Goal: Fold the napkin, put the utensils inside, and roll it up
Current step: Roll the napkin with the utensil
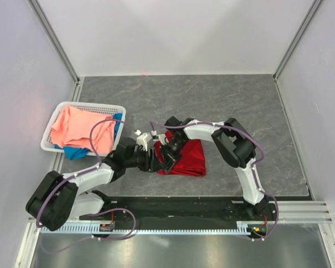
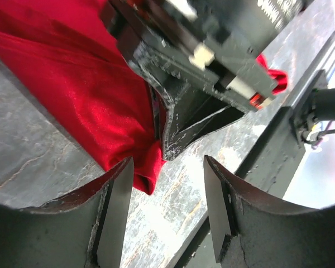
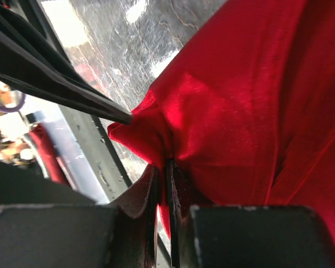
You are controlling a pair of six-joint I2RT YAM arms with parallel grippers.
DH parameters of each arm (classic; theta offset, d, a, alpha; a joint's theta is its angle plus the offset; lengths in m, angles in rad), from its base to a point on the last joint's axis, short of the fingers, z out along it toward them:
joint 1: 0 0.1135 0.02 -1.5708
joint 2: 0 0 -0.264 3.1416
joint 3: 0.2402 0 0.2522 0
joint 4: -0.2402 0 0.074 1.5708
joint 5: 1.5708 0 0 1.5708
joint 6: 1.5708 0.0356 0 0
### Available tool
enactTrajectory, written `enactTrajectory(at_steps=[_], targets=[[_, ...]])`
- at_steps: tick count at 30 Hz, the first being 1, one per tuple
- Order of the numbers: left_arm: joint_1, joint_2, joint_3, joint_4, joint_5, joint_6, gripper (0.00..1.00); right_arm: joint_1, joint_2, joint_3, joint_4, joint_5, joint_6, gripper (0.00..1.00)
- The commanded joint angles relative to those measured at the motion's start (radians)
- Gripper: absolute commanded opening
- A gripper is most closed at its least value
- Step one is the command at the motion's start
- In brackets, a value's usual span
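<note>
The right gripper (image 3: 166, 167) pinches a bunched corner of the red napkin (image 1: 188, 159), which lies on the table (image 1: 240, 100) near its front edge, seemingly to carry a fold, while the left gripper (image 2: 167, 161) stands open and empty just beside it

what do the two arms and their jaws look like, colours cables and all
The left arm and right arm match: white link shells between chunky black joint housings, with a thin purple cable looping along each. The jaws are dark, curved and scuffed, with flat grey inner faces.
</note>
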Motion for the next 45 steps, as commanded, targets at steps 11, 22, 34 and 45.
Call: enactTrajectory(at_steps=[11,22,34,45], targets=[[-0.075,0.076,-0.031,0.102,-0.141,0.002,0.54,-0.021,0.076,0.059,-0.015,-0.002,0.006,0.11],[-0.101,0.123,-0.044,0.082,-0.150,0.011,0.30,-0.049,0.090,0.061,0.000,-0.030,0.030,0.10],[-0.107,0.150,0.003,-0.046,-0.199,-0.039,0.02,-0.170,-0.057,0.055,0.090,-0.048,0.103,0.45],[-0.038,0.159,0.092,-0.211,-0.110,-0.076,0.02,-0.145,-0.648,-0.290,0.118,0.387,0.038,0.63]])
